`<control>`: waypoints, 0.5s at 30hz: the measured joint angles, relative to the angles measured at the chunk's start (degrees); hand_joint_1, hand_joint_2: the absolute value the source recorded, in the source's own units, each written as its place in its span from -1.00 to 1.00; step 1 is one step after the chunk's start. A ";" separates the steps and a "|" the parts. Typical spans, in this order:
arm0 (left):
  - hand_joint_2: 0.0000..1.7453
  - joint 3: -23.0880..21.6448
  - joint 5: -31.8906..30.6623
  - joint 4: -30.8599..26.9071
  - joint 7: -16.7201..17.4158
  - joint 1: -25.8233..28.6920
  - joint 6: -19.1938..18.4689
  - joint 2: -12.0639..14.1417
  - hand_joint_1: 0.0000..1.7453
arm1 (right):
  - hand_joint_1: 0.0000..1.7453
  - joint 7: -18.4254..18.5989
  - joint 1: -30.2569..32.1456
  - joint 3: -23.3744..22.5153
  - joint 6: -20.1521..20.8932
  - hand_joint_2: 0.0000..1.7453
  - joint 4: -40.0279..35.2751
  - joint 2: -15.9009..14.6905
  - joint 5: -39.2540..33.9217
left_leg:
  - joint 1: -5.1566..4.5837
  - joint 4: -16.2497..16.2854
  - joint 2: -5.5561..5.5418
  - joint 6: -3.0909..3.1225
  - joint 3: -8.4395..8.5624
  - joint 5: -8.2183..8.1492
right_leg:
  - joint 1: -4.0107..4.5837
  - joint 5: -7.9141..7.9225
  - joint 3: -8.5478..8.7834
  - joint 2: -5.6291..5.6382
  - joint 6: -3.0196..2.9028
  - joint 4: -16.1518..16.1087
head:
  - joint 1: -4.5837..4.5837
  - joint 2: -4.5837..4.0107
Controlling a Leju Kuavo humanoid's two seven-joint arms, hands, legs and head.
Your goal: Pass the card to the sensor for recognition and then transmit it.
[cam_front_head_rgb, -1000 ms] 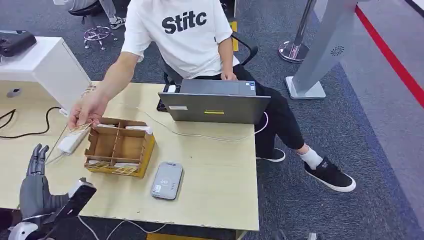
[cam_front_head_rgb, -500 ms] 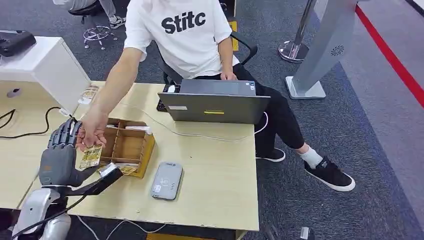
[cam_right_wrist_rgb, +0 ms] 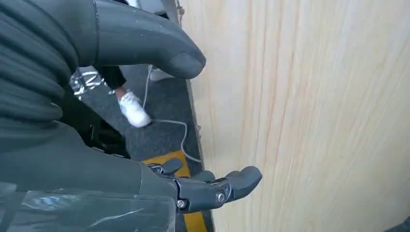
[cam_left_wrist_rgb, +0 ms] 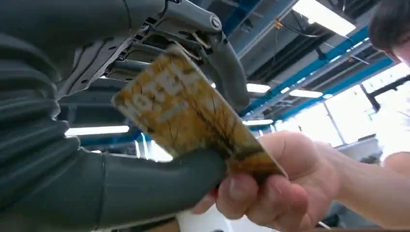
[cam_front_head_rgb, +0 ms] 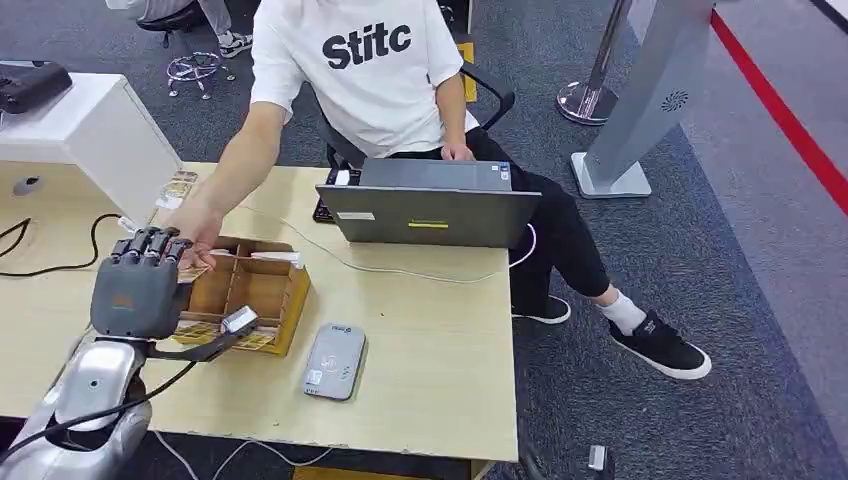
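A yellow-brown card [cam_left_wrist_rgb: 193, 116] lies between the thumb [cam_left_wrist_rgb: 145, 181] and the curled fingers [cam_left_wrist_rgb: 217, 63] of my left hand [cam_front_head_rgb: 140, 285]. The person's hand [cam_left_wrist_rgb: 270, 188] still pinches its far end. In the head view that hand is raised over the table's left side, back towards me, meeting the person's hand [cam_front_head_rgb: 200, 225] above the cardboard box [cam_front_head_rgb: 290, 300]. The grey card sensor [cam_front_head_rgb: 334, 361] lies flat on the table to the right of the box. My right hand [cam_right_wrist_rgb: 58, 145] hangs beside the table edge [cam_right_wrist_rgb: 314, 121], fingers apart, holding nothing.
A seated person in a white shirt [cam_front_head_rgb: 370, 70] reaches across from behind an open laptop [cam_front_head_rgb: 430, 215]. The box holds several cards in its compartments. A white cabinet [cam_front_head_rgb: 90, 130] and black cable [cam_front_head_rgb: 60, 262] are on the left. A few cards [cam_front_head_rgb: 180, 187] lie near the far edge.
My left hand rose from the table's near edge to the person's hand above the box. The person brought the card to it, and my fingers closed around the card.
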 joint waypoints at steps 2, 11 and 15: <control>1.00 -0.31 -1.06 -0.15 0.71 -0.49 -0.33 0.07 1.00 | -1.00 0.26 -0.01 0.04 0.11 1.00 0.04 0.02 -0.37 | 0.00 0.00 0.00 0.00 0.00 0.00 | 0.00 0.00 0.00 0.00 0.00 0.00 | 0.00 0.02; 1.00 -1.09 -1.47 -0.48 1.10 -1.42 -0.46 0.42 1.00 | -1.00 0.33 -0.04 0.13 0.13 1.00 0.28 0.13 -0.74 | 0.00 0.00 0.00 0.00 0.00 0.00 | 0.00 0.00 0.00 0.00 0.00 0.00 | 0.00 0.02; 1.00 -1.12 -1.58 -0.48 -1.99 -1.55 -0.48 0.02 1.00 | -1.00 0.28 -0.04 0.20 0.13 1.00 0.31 0.15 -0.99 | 0.00 0.00 -0.01 0.00 0.00 0.00 | 0.00 0.00 0.00 0.00 0.00 0.00 | 0.00 0.02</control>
